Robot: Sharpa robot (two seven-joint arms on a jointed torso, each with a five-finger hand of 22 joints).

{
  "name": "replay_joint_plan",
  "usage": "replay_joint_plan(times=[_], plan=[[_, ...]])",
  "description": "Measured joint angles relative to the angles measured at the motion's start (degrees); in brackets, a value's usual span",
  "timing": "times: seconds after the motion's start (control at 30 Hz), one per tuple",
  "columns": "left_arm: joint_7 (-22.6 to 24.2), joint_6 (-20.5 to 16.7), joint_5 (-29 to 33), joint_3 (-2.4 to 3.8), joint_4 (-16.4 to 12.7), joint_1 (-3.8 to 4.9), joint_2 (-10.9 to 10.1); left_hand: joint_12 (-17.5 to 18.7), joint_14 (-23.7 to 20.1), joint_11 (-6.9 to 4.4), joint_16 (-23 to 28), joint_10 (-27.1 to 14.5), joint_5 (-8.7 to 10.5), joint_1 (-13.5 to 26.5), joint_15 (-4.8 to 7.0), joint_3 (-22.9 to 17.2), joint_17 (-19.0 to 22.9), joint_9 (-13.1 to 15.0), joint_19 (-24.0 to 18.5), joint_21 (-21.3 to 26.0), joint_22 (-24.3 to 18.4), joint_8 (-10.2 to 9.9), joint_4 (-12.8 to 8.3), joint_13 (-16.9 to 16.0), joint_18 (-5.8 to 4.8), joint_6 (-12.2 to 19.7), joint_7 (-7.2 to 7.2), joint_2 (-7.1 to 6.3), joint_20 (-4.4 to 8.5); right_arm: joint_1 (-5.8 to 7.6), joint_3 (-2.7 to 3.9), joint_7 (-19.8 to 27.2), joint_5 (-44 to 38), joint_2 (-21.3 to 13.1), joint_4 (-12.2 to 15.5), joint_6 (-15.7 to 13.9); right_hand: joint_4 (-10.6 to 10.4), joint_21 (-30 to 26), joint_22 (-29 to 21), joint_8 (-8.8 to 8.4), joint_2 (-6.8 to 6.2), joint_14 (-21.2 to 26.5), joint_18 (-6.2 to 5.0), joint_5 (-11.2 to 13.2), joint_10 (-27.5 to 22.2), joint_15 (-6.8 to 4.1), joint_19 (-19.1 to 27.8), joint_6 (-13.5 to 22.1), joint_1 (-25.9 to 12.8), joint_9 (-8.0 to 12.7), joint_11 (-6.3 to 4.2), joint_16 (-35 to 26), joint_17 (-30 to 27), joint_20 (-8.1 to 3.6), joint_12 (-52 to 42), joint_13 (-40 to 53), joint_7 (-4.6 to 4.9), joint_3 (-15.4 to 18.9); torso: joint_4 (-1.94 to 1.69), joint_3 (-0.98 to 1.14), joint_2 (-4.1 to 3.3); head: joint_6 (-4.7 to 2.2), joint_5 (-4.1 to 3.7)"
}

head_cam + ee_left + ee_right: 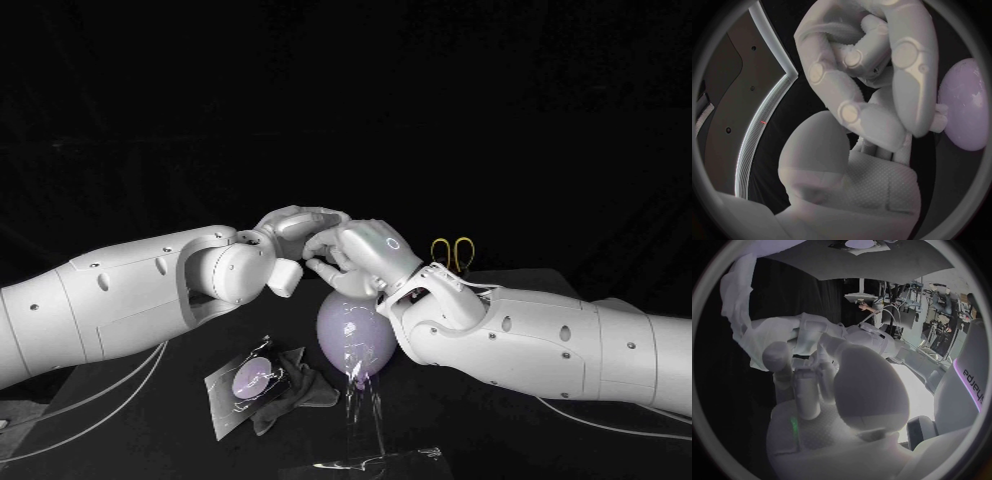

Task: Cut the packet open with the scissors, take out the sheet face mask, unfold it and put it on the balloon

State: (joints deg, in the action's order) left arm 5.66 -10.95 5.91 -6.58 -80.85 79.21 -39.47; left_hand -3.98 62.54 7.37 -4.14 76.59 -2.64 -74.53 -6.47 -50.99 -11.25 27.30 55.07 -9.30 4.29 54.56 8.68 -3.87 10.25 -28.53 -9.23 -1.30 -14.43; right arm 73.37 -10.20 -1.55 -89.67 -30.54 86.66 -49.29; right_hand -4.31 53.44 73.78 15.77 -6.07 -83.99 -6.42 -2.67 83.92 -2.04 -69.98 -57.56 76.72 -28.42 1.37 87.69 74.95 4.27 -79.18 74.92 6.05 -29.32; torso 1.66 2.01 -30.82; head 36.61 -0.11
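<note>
The mask (739, 310) is hanging from the curled left hand (296, 226) directly above the balloon (353, 340); whether the right hand (361, 252) alongside is gripping it cannot be told.

Balloon (353, 335) top behind left hand (293, 230) and right hand (364, 255); scissors (459, 252) blades behind right arm (534, 340).

Dark lettering reading "sharpa" runs upside down on a white panel (967, 405), right wrist view; packet (253, 385) print unreadable.
</note>
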Motion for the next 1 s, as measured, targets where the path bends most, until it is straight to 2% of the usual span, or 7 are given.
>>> replay_joint_plan(times=[0.07, 0.13, 0.23, 0.4, 0.6, 0.8, 1.0], plan=[[0.01, 0.01, 0.02, 0.0, 0.02, 0.0, 0.0, 0.06, 0.0, 0.0, 0.0, 0.0, 0.0, 0.16, 0.0, 0.0, 0.0, 0.0, 0.34, -0.18, 0.06, 0.0, 0.0, 0.01, 0.0, 0.01, 0.0, 0.15, 0.19, -0.03, -0.01, 0.66, 0.96, -0.05, 0.17, 0.58, -0.2, -1.03, -0.43, -1.1, -0.78, -0.02, 0.01, 0.0, -0.01, 0.62, 0.46, 1.4, -0.29, 0.76, 0.66, -0.37, 0.0, 0.4, 0.81, 0.01, 0.78, 0.54, 0.01, 0.0, 0.01, 0.01, 0.04], [0.02, 0.02, 0.03, 0.0, 0.03, 0.0, 0.0, 0.06, 0.0, 0.0, 0.0, 0.0, 0.0, 0.19, 0.0, 0.0, 0.0, 0.0, 0.64, -0.22, 0.07, 0.0, 0.0, 0.01, 0.0, 0.02, -0.01, 0.19, 0.49, -0.05, -0.02, 1.18, 1.65, -0.26, 0.5, 1.02, -0.1, -1.67, -0.59, -1.72, -0.88, 0.17, 0.01, 0.0, -0.08, 0.83, 0.73, 1.94, -0.28, 1.17, 1.07, -0.38, 0.0, 0.67, 1.08, 0.01, 1.3, 0.65, 0.03, -0.01, 0.0, 0.01, 0.09], [0.03, 0.03, 0.05, 0.0, 0.06, -0.01, -0.01, 0.06, 0.0, 0.0, 0.0, 0.0, 0.0, 0.31, 0.0, 0.0, 0.06, 0.0, 1.08, -0.47, 0.13, 0.0, 0.0, 0.01, -0.01, 0.12, -0.08, 0.3, 0.52, -0.07, -0.03, 1.95, 2.59, -0.98, 1.29, 1.59, 0.04, -2.36, -0.88, -2.16, -1.47, -0.13, 0.02, 0.0, -0.3, 1.14, 1.24, 2.52, -0.12, 1.61, 1.31, -0.67, -0.04, 0.76, 1.37, 0.02, 1.74, 1.11, 0.03, -0.01, 0.0, 0.01, 0.13], [0.06, 0.05, 0.08, 0.0, 0.19, -0.01, -0.04, 0.05, 0.0, 0.03, 0.0, -0.03, 0.0, 0.3, 0.0, 0.0, 0.06, 0.0, 2.0, -0.93, 0.24, 0.0, 0.0, 0.01, -0.03, 0.13, -0.08, 0.3, 1.04, -0.1, -0.05, 2.98, 3.77, -3.38, 3.61, 1.88, 0.04, -2.32, -0.89, -2.49, -1.55, 0.07, 0.25, 0.0, -0.51, 1.34, 1.45, 2.57, -0.04, 1.89, 1.52, -0.81, -0.05, 0.97, 1.37, 0.02, 1.78, 1.11, 0.03, 0.0, 0.02, -0.14, 0.24], [0.15, 0.18, 0.12, 0.01, 0.24, -0.01, -0.2, 0.05, 0.0, 0.22, 0.0, -0.22, 0.0, 0.3, 0.0, 0.0, 0.12, 0.0, 3.2, -1.56, 0.32, 0.0, 0.0, 0.01, -0.04, 0.23, -0.01, 0.3, 1.63, -0.1, -0.07, 4.47, 5.98, -8.89, 8.2, 1.21, 0.19, -1.42, -0.23, -2.49, -1.7, 0.07, 0.27, 0.0, -0.25, 1.34, 1.12, 2.57, 0.14, 2.07, 1.77, -0.82, -0.04, 1.3, 1.19, 0.02, 1.78, 1.26, 0.04, -0.02, 0.02, -0.37, 0.42], [0.41, 0.67, 0.14, 0.01, 0.15, -0.01, -0.71, 0.05, 0.0, 0.55, 0.0, -0.55, 0.0, 0.53, 0.0, 0.0, 0.12, 0.0, 4.59, -2.03, 0.38, 0.0, 0.0, 0.06, -0.06, 0.33, -0.07, 0.53, 1.97, -0.1, -0.1, 8.27, 11.78, -16.34, 13.41, -0.33, 0.45, -1.36, -0.1, -2.49, -1.02, 0.08, 0.28, 0.0, -0.25, 1.34, 1.12, 2.14, 0.82, 2.2, 1.78, -0.82, -0.03, 1.3, 1.19, 0.01, 1.82, 1.0, 0.09, -0.02, 0.04, -0.51, 0.64], [0.74, 1.79, 0.14, 0.01, 0.14, -0.01, -1.19, 0.28, 1.87, 0.52, -0.9, -1.97, 0.0, 0.53, 0.63, 0.0, -0.26, 0.0, 6.53, -3.02, 0.53, 0.02, 0.0, 0.11, -0.07, 0.63, 0.21, 0.53, 2.91, -0.16, -0.13, 11.8, 17.29, -21.26, 15.17, -1.87, 0.78, -1.01, 0.06, -2.49, -1.18, 0.08, 0.28, 0.0, -0.24, 1.34, 0.91, 1.76, 1.27, 2.33, 1.78, -0.59, 0.0, 1.5, 1.19, -0.02, 1.82, 1.02, 0.12, 0.01, 0.08, -0.57, 0.72]])
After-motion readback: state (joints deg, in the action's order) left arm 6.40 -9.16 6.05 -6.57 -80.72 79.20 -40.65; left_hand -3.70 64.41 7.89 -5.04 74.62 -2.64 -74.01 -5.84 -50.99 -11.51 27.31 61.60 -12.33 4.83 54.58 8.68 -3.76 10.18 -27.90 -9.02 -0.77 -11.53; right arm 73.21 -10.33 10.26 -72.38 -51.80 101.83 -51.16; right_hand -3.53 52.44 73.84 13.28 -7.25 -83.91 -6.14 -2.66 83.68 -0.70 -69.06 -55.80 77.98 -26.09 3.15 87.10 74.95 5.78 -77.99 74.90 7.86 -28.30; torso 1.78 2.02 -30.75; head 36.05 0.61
